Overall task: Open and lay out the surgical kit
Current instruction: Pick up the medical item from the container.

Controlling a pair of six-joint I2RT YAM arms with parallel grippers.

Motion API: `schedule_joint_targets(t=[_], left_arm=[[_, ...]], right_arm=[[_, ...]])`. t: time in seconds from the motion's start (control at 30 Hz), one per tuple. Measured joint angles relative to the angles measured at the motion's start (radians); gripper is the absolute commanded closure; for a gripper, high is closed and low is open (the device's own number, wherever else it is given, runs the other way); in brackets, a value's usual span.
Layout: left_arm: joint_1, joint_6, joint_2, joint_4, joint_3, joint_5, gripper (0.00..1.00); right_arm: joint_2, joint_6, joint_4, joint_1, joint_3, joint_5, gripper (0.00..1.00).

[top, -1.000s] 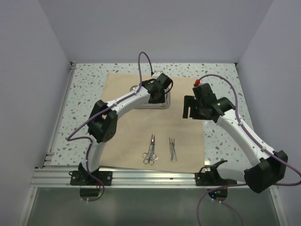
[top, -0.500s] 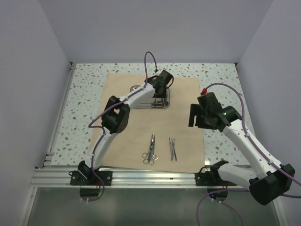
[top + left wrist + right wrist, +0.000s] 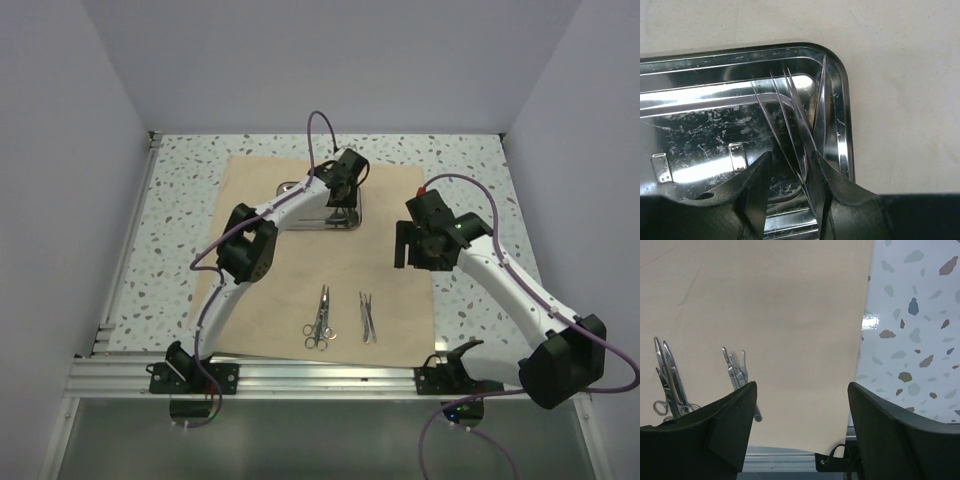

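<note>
The tan cloth wrap (image 3: 280,280) lies spread flat. The steel tray (image 3: 351,222) stands on its far part. My left gripper (image 3: 343,198) is down inside the tray's right end. In the left wrist view its jaws (image 3: 791,157) are narrowly open astride slim silver tweezers (image 3: 790,100) that lean in the corner of the tray (image 3: 715,115). One blade lies against the right finger (image 3: 827,180). Scissors (image 3: 320,318) and forceps (image 3: 367,317) lie side by side on the near cloth. My right gripper (image 3: 414,245) hovers wide open and empty over the cloth's right edge.
The speckled white tabletop (image 3: 470,170) surrounds the cloth, with walls on three sides. An aluminium rail (image 3: 320,378) runs along the near edge. The right wrist view shows the cloth (image 3: 765,300), scissors (image 3: 667,380), forceps (image 3: 737,370) and the gripper (image 3: 801,390) above them.
My left gripper has shifted a little right and settled into the tray's right end. My right gripper has dropped back toward me and now hangs over the cloth's right edge.
</note>
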Motion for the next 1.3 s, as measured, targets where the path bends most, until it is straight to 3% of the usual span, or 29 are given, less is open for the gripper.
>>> schedule_joint_targets(t=[0.27, 0.47, 0.67, 0.97, 1.3], left_arm=[[0.000, 0.005, 0.060, -0.027, 0.071, -0.014, 0.67], [0.000, 0.008, 0.072, -0.060, 0.090, -0.061, 0.87], [0.000, 0.012, 0.071, -0.075, 0.082, -0.092, 1.00], [0.007, 0.058, 0.020, -0.061, 0.004, -0.106, 1.00], [0.042, 0.139, -0.101, -0.200, -0.017, -0.106, 1.00]], right_arm=[[0.000, -0.010, 0.002, 0.000, 0.004, 0.007, 0.23], [0.000, -0.011, 0.003, 0.000, 0.004, 0.008, 0.23], [0.000, -0.015, 0.012, 0.000, 0.004, 0.008, 0.23], [0.000, -0.029, 0.030, 0.000, 0.003, 0.006, 0.23], [0.000, -0.038, 0.057, 0.000, 0.000, -0.005, 0.23]])
